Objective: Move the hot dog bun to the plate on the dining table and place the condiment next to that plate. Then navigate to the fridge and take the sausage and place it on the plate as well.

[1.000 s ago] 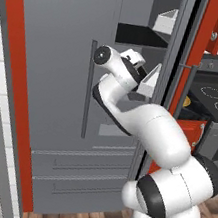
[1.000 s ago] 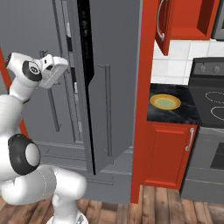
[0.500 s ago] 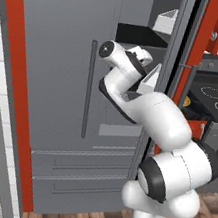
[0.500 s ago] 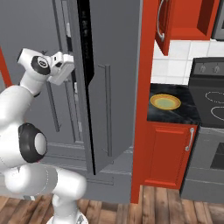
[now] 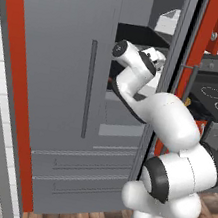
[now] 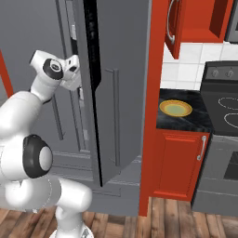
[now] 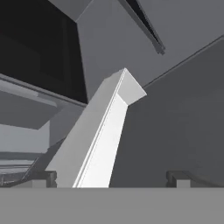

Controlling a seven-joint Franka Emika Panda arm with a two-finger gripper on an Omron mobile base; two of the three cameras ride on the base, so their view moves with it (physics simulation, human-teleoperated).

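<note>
Two spread fingers point(image 7: 177, 178) flank fridge point(image 5: 61, 72) shelf edge point(image 7: 103, 135).

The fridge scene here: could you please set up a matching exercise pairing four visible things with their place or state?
Things:
1. fridge
2. plate
3. tool
4. stove

Places or states:
A. open, at a white door shelf
B. on the black counter over a red cabinet
C. right of the counter
D. door ajar

Pairs: 1-D, 2-B, 3-A, 4-C
</note>
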